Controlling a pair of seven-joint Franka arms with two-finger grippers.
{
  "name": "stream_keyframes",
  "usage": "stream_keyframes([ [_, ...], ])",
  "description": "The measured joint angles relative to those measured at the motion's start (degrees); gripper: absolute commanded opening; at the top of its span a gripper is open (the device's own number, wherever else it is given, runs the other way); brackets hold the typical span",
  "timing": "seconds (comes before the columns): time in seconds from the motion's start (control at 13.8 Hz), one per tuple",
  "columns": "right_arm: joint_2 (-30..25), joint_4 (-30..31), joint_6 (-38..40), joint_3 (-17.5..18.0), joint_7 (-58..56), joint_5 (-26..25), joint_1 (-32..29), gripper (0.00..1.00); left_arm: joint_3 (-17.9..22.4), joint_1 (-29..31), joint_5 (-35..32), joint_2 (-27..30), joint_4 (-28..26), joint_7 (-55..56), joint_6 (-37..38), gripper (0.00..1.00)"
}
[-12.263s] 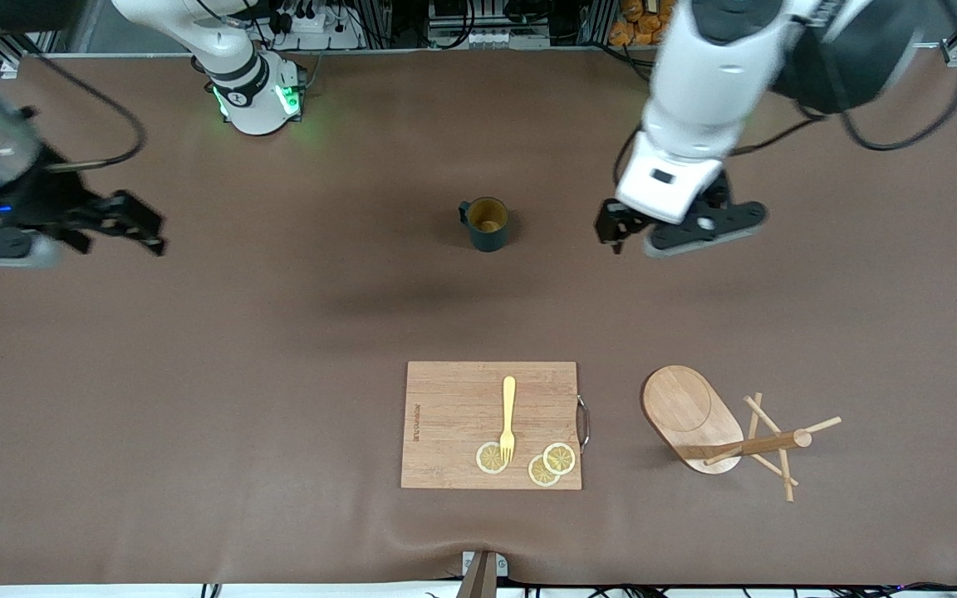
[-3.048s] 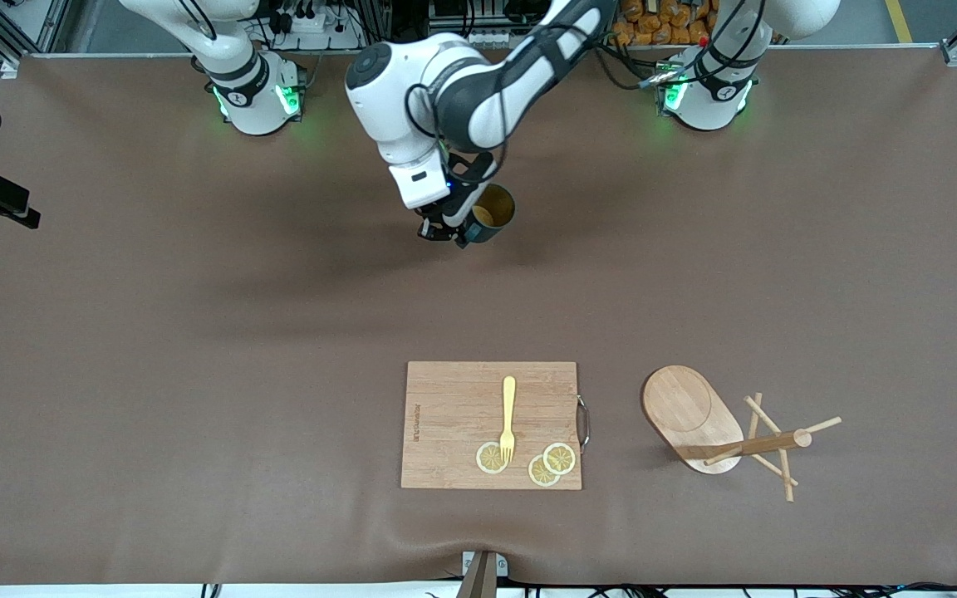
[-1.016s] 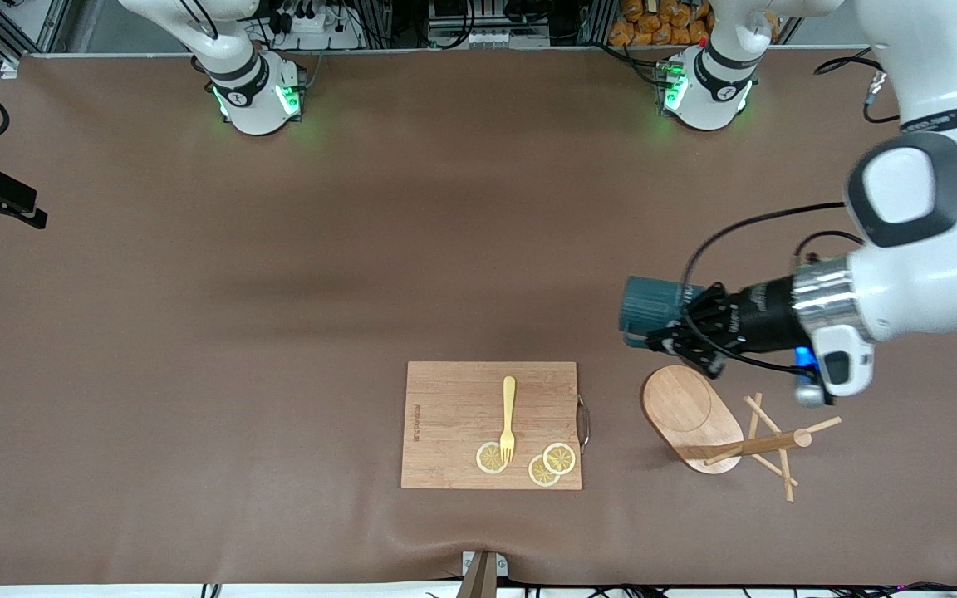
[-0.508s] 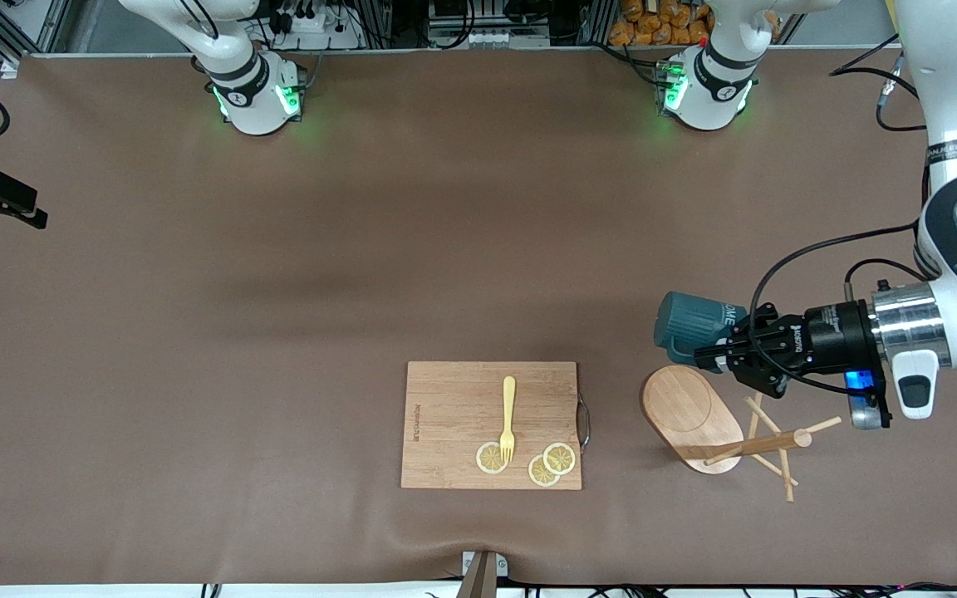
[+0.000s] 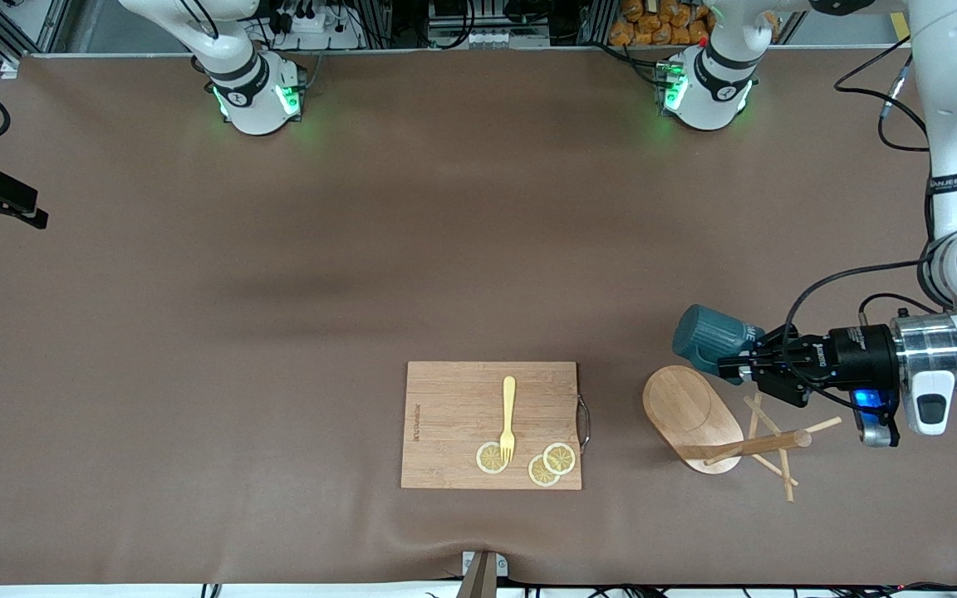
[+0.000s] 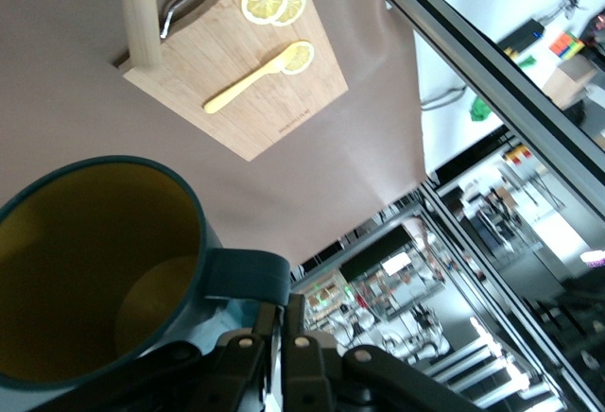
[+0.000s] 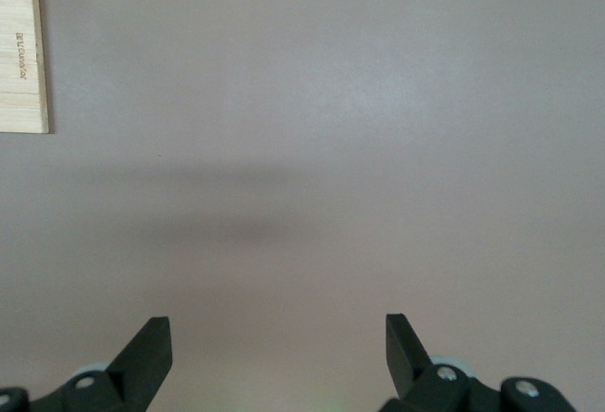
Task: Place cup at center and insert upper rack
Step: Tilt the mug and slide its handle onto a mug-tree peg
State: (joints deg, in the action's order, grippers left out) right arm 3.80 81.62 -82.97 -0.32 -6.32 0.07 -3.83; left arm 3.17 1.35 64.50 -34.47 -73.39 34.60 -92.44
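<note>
Teal cup [image 5: 707, 336], lower right of frame, clamped by left gripper [image 5: 746, 365] above the upper rack [image 5: 715, 425]; right gripper [image 7: 279, 351] spread apart.

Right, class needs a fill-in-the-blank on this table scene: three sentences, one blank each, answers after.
1. The left gripper is shut on the ____ of the cup.
2. The fork lies on the ____.
3. The mug tree lies tipped on its ____.

Missing words: handle; cutting board; side
</note>
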Motion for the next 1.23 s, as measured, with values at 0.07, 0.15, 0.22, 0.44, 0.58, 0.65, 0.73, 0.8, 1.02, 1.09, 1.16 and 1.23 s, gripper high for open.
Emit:
stream_keyframes([
  [0.07,0.02,0.01,0.0,0.0,0.0,0.0,0.0,1.0,-0.02,0.34,0.49,-0.66,-0.02,-1.18,0.22,0.0],
  [0.15,0.03,0.01,0.0,0.0,0.0,0.0,0.0,1.0,-0.02,0.44,0.77,-1.16,-0.02,-1.84,0.27,0.0],
  [0.22,0.05,0.02,0.0,0.0,0.0,0.0,0.0,1.0,-0.08,0.42,0.9,-1.45,-0.02,-2.05,0.27,0.0],
  [0.44,0.1,0.02,0.0,0.0,0.0,0.0,0.0,1.0,-0.19,0.4,1.29,-1.64,-0.02,-2.45,0.27,0.0],
  [0.58,0.1,0.02,0.0,0.0,0.0,0.0,0.0,1.0,-0.18,0.41,2.19,-1.94,-0.04,-3.76,0.27,0.0],
  [0.65,0.1,0.03,0.0,0.0,0.0,0.0,0.0,1.0,-0.15,0.43,2.93,-2.27,-0.05,-4.28,0.27,0.0],
  [0.73,0.11,0.03,0.0,0.0,0.0,0.0,0.0,1.0,-0.09,0.52,3.77,-2.71,-0.06,-4.73,0.27,0.0],
  [0.8,0.11,0.03,0.0,0.0,0.0,0.0,0.0,1.0,-0.07,0.73,4.25,-3.2,-0.06,-5.65,0.27,0.0],
  [1.02,0.11,0.03,0.0,0.0,0.0,0.0,0.0,1.0,-0.07,1.5,4.47,-4.05,-0.06,-7.77,0.26,0.0],
  [1.09,0.11,0.03,0.0,0.0,0.0,0.0,0.0,1.0,-0.07,1.76,4.48,-4.04,-0.04,-8.25,0.26,0.0],
  [1.16,0.11,0.03,0.0,0.0,0.0,0.0,0.0,1.0,-0.06,2.07,4.49,-4.05,0.0,-8.84,0.26,0.0],
  [1.23,0.11,0.03,0.0,0.0,0.0,0.0,0.0,1.0,-0.06,2.44,4.51,-4.05,0.0,-9.47,0.26,0.0],
])
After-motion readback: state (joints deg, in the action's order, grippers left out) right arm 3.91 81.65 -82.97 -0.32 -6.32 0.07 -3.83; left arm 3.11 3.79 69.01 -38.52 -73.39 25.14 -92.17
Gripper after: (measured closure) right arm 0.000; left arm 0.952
